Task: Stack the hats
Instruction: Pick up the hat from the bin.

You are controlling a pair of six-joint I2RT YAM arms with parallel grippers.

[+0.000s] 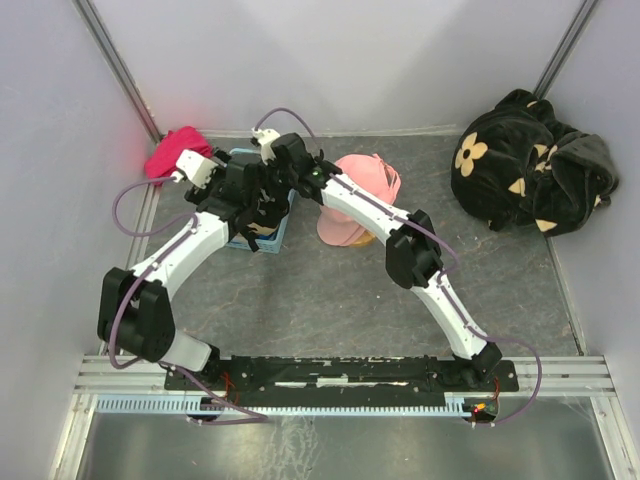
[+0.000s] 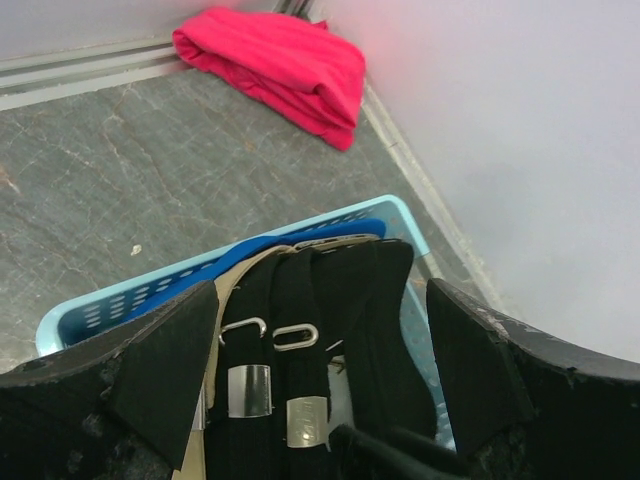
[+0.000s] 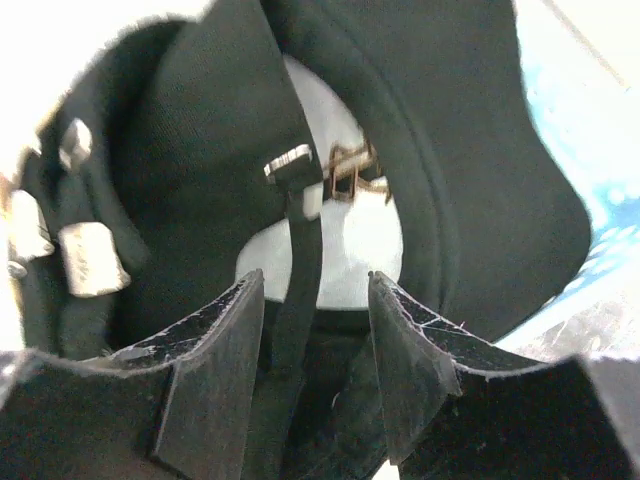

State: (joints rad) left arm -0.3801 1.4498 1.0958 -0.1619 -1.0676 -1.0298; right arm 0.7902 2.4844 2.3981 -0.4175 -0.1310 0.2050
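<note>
A light blue basket (image 1: pixel 266 243) at the back left holds several hats. In the left wrist view its rim (image 2: pixel 150 296) frames black caps (image 2: pixel 360 300) with strap buckles, a tan cap (image 2: pixel 232 290) and a bright blue brim (image 2: pixel 235 258). My left gripper (image 2: pixel 320 300) is open above the black caps; in the top view it (image 1: pixel 252 212) hangs over the basket. My right gripper (image 3: pixel 315 280) is open, its jaws on either side of a black cap's (image 3: pixel 450 150) thin back strap (image 3: pixel 298 240); in the top view it (image 1: pixel 278 185) is also over the basket. A pink hat (image 1: pixel 365 180) lies on the table to the right.
A red-pink cloth bundle (image 1: pixel 172 155) lies in the back left corner, also in the left wrist view (image 2: pixel 280 65). A big black plush fabric with beige flowers (image 1: pixel 530 160) fills the back right. White walls close in on three sides.
</note>
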